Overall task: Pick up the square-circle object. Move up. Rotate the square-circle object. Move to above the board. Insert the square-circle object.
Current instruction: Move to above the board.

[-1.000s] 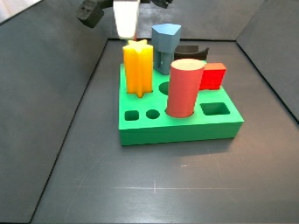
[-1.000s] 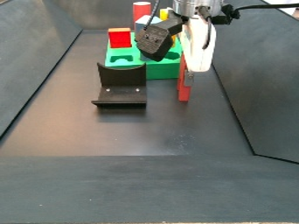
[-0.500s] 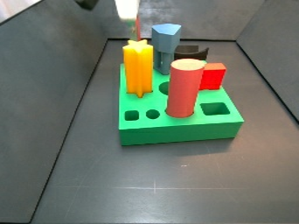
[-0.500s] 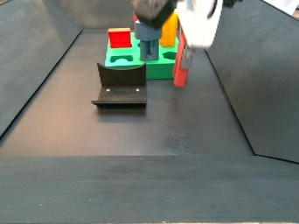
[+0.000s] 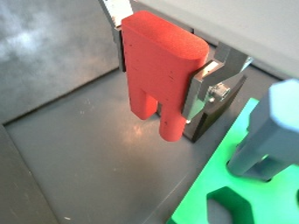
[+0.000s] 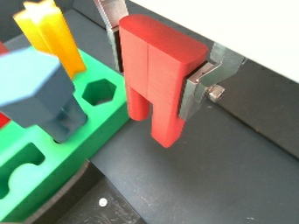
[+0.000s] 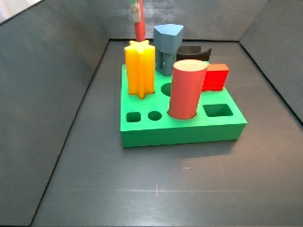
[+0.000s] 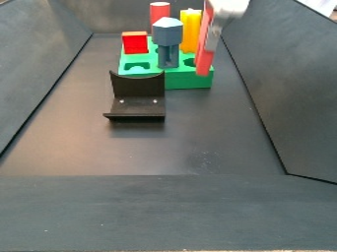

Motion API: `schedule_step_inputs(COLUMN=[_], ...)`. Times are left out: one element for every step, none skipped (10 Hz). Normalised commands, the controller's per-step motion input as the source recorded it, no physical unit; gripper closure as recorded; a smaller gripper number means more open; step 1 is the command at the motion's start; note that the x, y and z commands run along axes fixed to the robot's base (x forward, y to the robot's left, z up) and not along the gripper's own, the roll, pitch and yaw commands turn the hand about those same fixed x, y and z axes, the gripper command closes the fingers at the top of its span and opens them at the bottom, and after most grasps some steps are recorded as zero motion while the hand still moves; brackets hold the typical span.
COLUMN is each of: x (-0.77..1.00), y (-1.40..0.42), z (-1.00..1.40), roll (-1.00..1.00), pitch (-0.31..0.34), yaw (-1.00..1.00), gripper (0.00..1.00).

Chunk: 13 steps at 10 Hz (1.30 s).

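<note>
My gripper (image 5: 160,77) is shut on the square-circle object (image 5: 155,61), a flat red block held upright with its two prongs pointing down. Silver fingers (image 5: 207,84) press on its two narrow sides, as both wrist views show (image 6: 156,70). The block hangs above the floor beside the board (image 6: 73,150), a thick green block. In a side view the block (image 8: 208,44) hangs at the board's (image 8: 168,77) right side, and only the gripper's lower end (image 8: 227,8) shows at the top edge. In a side view only the block's lower end (image 7: 138,16) shows, above and behind the board (image 7: 178,129).
On the board stand a yellow star piece (image 7: 140,66), a blue hexagonal piece (image 7: 169,40), a tall red-pink cylinder (image 7: 186,89) and a small red cube (image 7: 214,77). The dark fixture (image 8: 136,94) stands on the floor beside the board. Sloped grey walls surround the floor.
My gripper has risen with the red block in it, and it has mostly left the top of both side views. The pieces on the board have not moved.
</note>
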Motion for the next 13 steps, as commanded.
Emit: schedule_step_inputs(x=[0.04, 0.04, 0.04, 0.04, 0.03, 0.03, 0.03, 0.02, 0.02, 0.01, 0.01, 0.11, 0.11], y=[-0.02, -0.02, -0.02, -0.02, -0.02, -0.01, -0.01, 0.00, 0.00, 0.01, 0.01, -1.00, -1.00], z=[1.00, 1.00, 1.00, 1.00, 1.00, 1.00, 0.95, 0.74, 0.63, 0.42, 0.21, 0.15, 0.14], roll=[-0.14, -0.14, -0.14, -0.14, -0.14, -0.14, -0.14, -0.13, -0.13, -0.14, -0.14, 0.01, 0.02], pitch=[0.073, 0.077, 0.078, 0.079, 0.078, 0.076, 0.077, 0.079, 0.080, 0.076, 0.073, 0.106, 0.106], yaw=[0.01, 0.00, -0.01, -0.01, -0.01, -0.02, -0.03, -0.03, -0.03, -0.03, -0.03, 1.00, 1.00], gripper=[1.00, 1.00, 1.00, 1.00, 1.00, 1.00, 1.00, 1.00, 1.00, 1.00, 1.00, 1.00, 1.00])
